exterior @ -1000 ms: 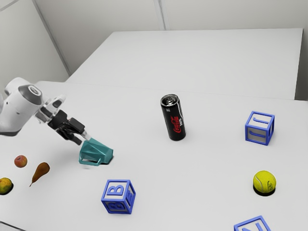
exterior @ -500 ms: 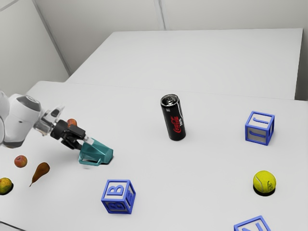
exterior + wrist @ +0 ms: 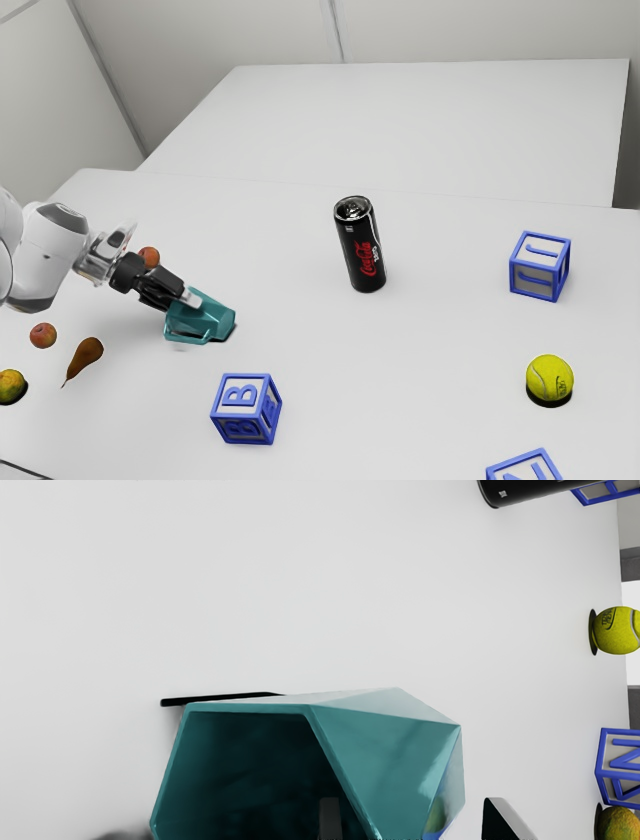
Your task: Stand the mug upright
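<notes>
The teal mug (image 3: 214, 318) lies on its side on the table in the exterior view, its open end toward the arm and its handle toward that view's bottom. My gripper (image 3: 192, 300) is at the mug's rim. In the wrist view the dark mouth of the mug (image 3: 395, 760) faces the camera. There my gripper (image 3: 410, 812) stands open, one fingertip in front of the mouth and the other outside beyond the mug's wall, with a gap between wall and outer finger.
A cola can (image 3: 362, 245) stands past the mug. Letter blocks (image 3: 246, 409) and a tennis ball (image 3: 550, 379) lie toward the exterior view's right and bottom. A pear (image 3: 84, 358), a peach (image 3: 43, 335) and other fruit lie near the arm.
My hand has come lower and closer to the mug, its fingers now at the rim. A fruit behind the wrist has come into sight. The mug has stayed where it was.
</notes>
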